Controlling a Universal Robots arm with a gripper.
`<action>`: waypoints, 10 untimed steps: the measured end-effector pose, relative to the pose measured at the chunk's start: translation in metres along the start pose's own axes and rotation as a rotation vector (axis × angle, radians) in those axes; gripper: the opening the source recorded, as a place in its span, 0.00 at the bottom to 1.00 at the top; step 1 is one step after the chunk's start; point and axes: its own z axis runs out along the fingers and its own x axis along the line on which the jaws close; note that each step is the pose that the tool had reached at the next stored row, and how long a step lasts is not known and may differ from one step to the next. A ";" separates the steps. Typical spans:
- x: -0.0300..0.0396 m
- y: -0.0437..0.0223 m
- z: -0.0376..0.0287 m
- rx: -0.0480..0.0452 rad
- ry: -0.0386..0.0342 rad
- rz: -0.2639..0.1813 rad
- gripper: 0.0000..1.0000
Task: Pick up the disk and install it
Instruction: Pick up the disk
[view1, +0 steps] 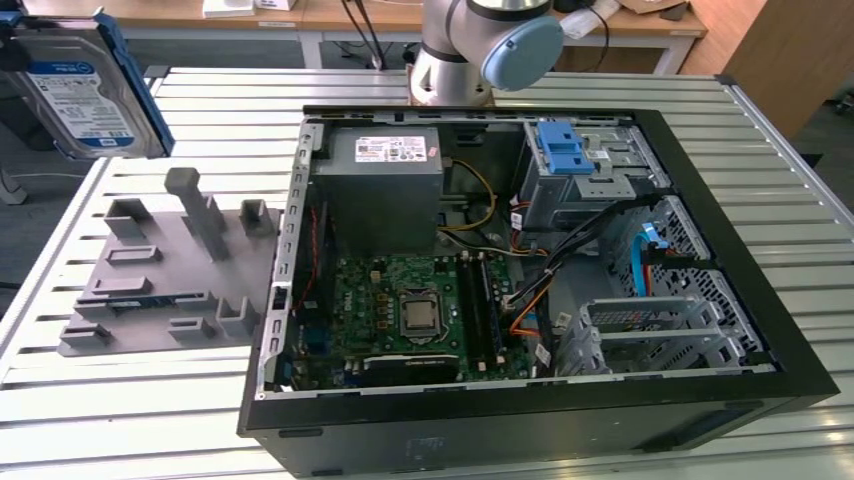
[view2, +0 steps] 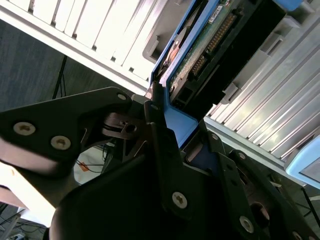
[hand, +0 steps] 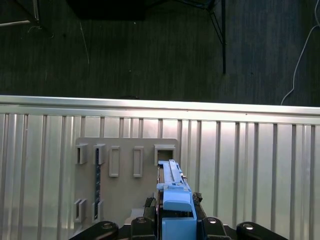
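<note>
Exterior view: we have the disk (view1: 83, 88) held high at the view's left, well apart from the open case (view1: 467, 425). The case holds a power supply (view1: 387, 190), motherboard (view1: 414, 310), drive cage (view1: 667, 330) and loose cables (view1: 594, 225).

Second wrist view: jaws pinch the disk's blue carrier (view2: 180, 125) at its edge. It's a thin plastic hold, so we judge the disk could pivot or slip, and the cables could snag it.

First wrist view: the carrier hangs over the grey fixture (hand: 125, 185) on the surface (hand: 250, 150).

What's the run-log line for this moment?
gripper: shut on disk | disk: held in air, off grey fixture plate | computer case: open, disk not installed
</note>
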 end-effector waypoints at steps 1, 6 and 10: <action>0.0000 0.0000 -0.0003 0.0000 0.0000 0.000 0.36; -0.0001 0.0000 -0.0023 -0.0001 0.0000 0.000 0.36; -0.0001 0.0001 -0.0043 -0.0001 0.0000 0.000 0.36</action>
